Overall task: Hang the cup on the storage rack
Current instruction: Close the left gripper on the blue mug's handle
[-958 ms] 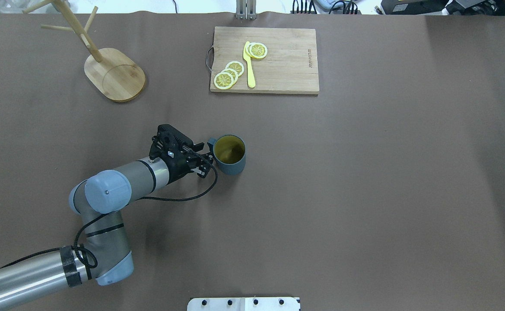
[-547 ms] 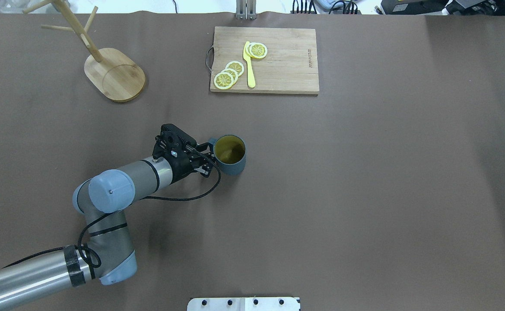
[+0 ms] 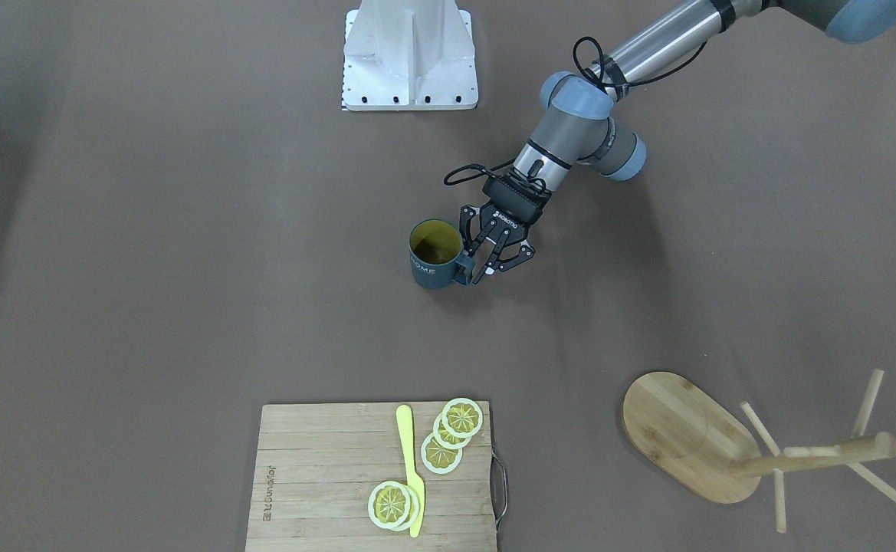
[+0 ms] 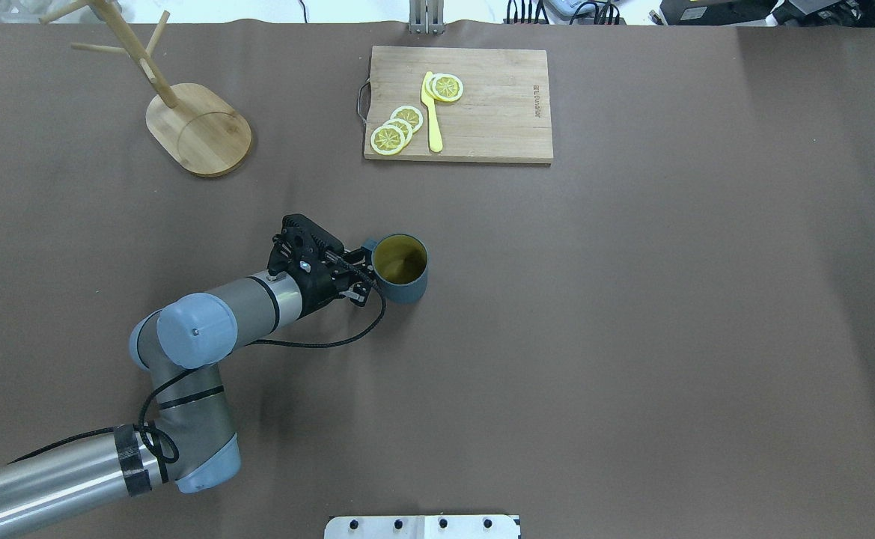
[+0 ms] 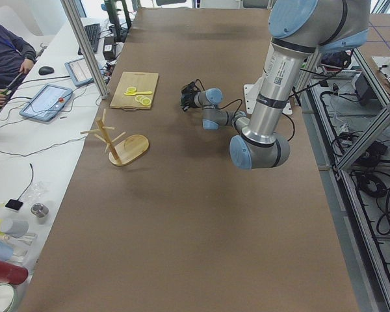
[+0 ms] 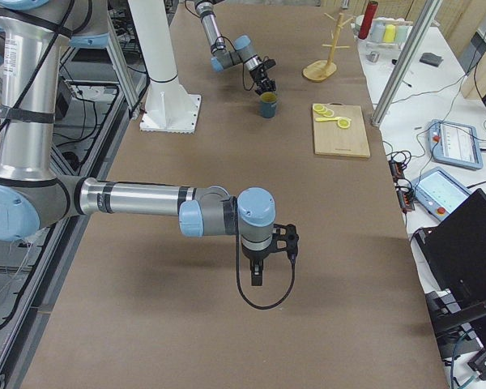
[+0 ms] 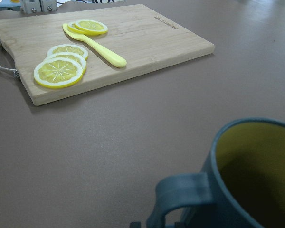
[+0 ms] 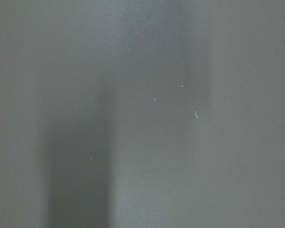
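The dark blue-grey cup (image 4: 401, 283) with a yellow inside stands upright mid-table, its loop handle turned toward my left arm. It also shows in the front view as the cup (image 3: 432, 270) and fills the bottom right of the left wrist view as the cup (image 7: 247, 190). My left gripper (image 4: 360, 278) is low at the handle, closing, fingers on either side of it (image 3: 505, 266). The bamboo storage rack (image 4: 197, 129) stands at the far left with bare pegs, well apart from the cup. My right gripper (image 6: 259, 279) hangs over bare table; I cannot tell its state.
A wooden cutting board (image 4: 482, 112) with lemon slices (image 4: 396, 129) and a yellow plastic knife (image 4: 432, 112) lies beyond the cup. The white robot base plate (image 3: 409, 54) is at the near edge. A person (image 5: 6, 55) sits at a side desk.
My left gripper has slid a little to the right, closer onto the cup's handle. The cup has barely shifted to the right. The jaws are closing.
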You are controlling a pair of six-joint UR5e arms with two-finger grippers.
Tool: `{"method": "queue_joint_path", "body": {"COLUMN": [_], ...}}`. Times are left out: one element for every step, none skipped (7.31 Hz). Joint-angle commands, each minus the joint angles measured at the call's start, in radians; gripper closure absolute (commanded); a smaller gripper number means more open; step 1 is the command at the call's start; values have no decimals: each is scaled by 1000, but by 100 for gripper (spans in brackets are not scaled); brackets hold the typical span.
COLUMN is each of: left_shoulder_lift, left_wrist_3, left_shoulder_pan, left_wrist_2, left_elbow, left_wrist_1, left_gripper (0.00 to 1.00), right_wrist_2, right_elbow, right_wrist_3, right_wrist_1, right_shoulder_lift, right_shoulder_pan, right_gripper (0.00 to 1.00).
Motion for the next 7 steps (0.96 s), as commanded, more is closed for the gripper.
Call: {"method": "queue_joint_path", "body": {"left_shoulder_lift": [-6,-7,-7,-7,-7,-7,-7], "left_wrist_3": [2,2,2,3,3,3,2], "left_shoulder_pan": [0,0,-2,-3,-3,-3,-3], "left_wrist_2": [0,0,0,0,0,-2,-2], "left_elbow": [2,4,4,4,4,4,4], "left_wrist_1": [0,0,0,0,0,-3,-3], "left_gripper": [65,66,67,68,71,79,90], "right_wrist_2": [0,0,0,0,0,0,0], "right_elbow": [0,0,0,0,0,-1,0], "right_wrist_3": [24,24,24,24,26,26,26], "right_wrist_1": [2,2,2,2,2,2,2], "right_shoulder_lift": [7,7,10,12,12,12,12], "right_shoulder_pan": [0,0,0,0,0,0,0], "right_gripper": [0,0,0,0,0,0,0]}}
